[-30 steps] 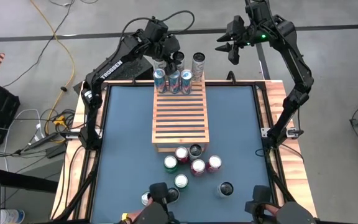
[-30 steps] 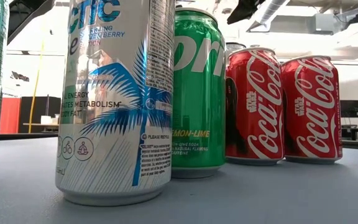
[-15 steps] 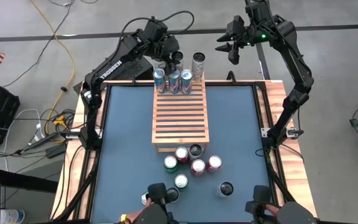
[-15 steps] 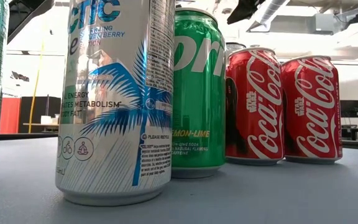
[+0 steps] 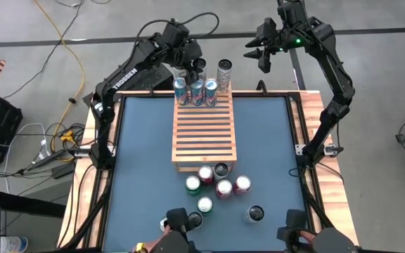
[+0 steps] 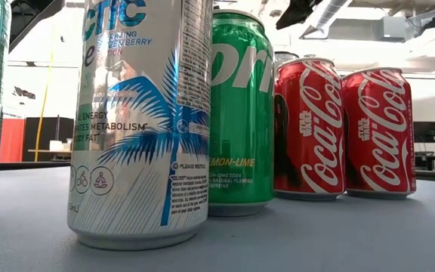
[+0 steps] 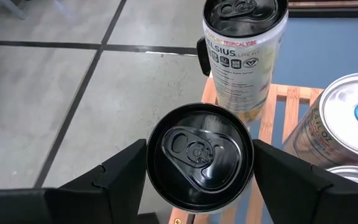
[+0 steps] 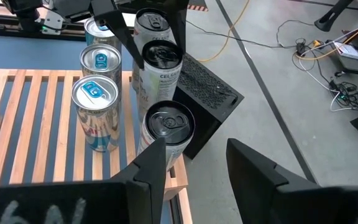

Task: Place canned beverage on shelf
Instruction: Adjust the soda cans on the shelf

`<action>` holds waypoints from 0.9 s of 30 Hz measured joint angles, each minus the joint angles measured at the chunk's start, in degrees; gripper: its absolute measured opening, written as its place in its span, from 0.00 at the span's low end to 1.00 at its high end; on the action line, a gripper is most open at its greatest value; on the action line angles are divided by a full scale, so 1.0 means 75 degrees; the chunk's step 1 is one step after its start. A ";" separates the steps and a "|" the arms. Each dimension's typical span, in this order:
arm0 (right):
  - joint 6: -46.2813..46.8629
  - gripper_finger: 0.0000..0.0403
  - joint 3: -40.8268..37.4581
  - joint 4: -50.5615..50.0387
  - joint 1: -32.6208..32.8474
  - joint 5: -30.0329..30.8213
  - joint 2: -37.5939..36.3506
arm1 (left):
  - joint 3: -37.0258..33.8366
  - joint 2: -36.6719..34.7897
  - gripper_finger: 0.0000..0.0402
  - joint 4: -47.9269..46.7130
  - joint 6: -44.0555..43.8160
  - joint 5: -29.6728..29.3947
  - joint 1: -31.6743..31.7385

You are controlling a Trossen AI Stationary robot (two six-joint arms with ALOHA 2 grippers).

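The can [image 7: 199,155] with the black top sits between the two dark fingers [image 7: 114,180] of my left gripper [image 5: 195,67], which hold it by its sides at the far end of the shelf [image 5: 204,133]. My left arm reaches from the left side of the table [image 5: 139,161] up and over this far end, with the wrist bent so that the gripper is above the last slats. Just beside my can stands a pale tall can [image 7: 244,53], and three silver cans with blue tabs [image 5: 195,91] stand in a row on the shelf's far slats. My right gripper [image 5: 257,50] hangs beyond the table's far right corner, away from the shelf, its fingers partly apart and holding nothing. A group of red, green and silver cans [image 5: 216,184] waits on the table at the shelf's near end.
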 joint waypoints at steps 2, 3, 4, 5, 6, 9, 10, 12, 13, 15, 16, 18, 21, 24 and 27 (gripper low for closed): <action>0.0000 0.40 0.0000 0.0000 0.0000 0.0000 0.0000 | 0.0000 -0.0003 0.62 -0.0017 0.0000 0.0002 0.0000; 0.0000 0.40 0.0000 0.0000 0.0000 0.0001 0.0000 | 0.0000 -0.0004 0.62 -0.0021 -0.0001 0.0000 0.0000; 0.0000 0.40 0.0000 0.0000 0.0000 0.0000 0.0000 | 0.0000 -0.0006 0.62 -0.0026 0.0000 0.0001 0.0000; 0.0000 0.40 0.0000 0.0000 0.0000 0.0000 0.0000 | 0.0000 -0.0006 0.62 -0.0031 -0.0003 0.0003 0.0000; 0.0000 0.40 0.0000 -0.0003 0.0000 0.0003 0.0000 | 0.0000 -0.0006 0.62 -0.0037 -0.0011 0.0002 -0.0001; 0.0000 0.40 0.0000 -0.0013 0.0000 0.0000 0.0000 | 0.0000 -0.0028 0.62 -0.0096 -0.0082 0.0003 -0.0023; 0.0000 0.40 0.0000 -0.0016 0.0000 0.0000 0.0000 | 0.0000 -0.0043 0.62 -0.0131 -0.0079 -0.0010 -0.0028; 0.0000 0.40 0.0003 -0.0039 0.0000 0.0000 0.0025 | 0.0000 -0.0067 0.62 -0.0190 -0.0073 0.0037 -0.0029; 0.0001 0.40 0.0004 -0.0049 0.0000 -0.0008 0.0056 | 0.0000 -0.0082 0.63 -0.0201 -0.0074 0.0086 -0.0029; 0.0003 0.40 0.0006 -0.0152 -0.0004 -0.0088 0.0146 | 0.0000 -0.0085 0.64 -0.0202 -0.0110 0.0163 -0.0020; 0.0001 0.40 0.0006 -0.0253 -0.0025 -0.0109 0.0233 | 0.0000 -0.0087 0.65 -0.0205 -0.0137 0.0169 -0.0020; -0.0003 0.40 0.0006 -0.0315 -0.0049 -0.0201 0.0384 | -0.0002 -0.0087 0.68 -0.0203 -0.0143 0.0160 -0.0020; -0.0005 0.40 0.0003 -0.0278 -0.0050 -0.0210 0.0603 | -0.0003 -0.0088 0.72 -0.0202 -0.0145 0.0045 -0.0020; -0.0006 0.40 -0.0003 -0.0157 -0.0052 -0.0201 0.0653 | -0.0003 -0.0090 0.75 -0.0194 -0.0140 0.0012 -0.0020; -0.0012 0.40 -0.0003 -0.0002 -0.0051 -0.0204 0.0586 | -0.0003 -0.0090 0.76 -0.0180 -0.0115 0.0006 -0.0020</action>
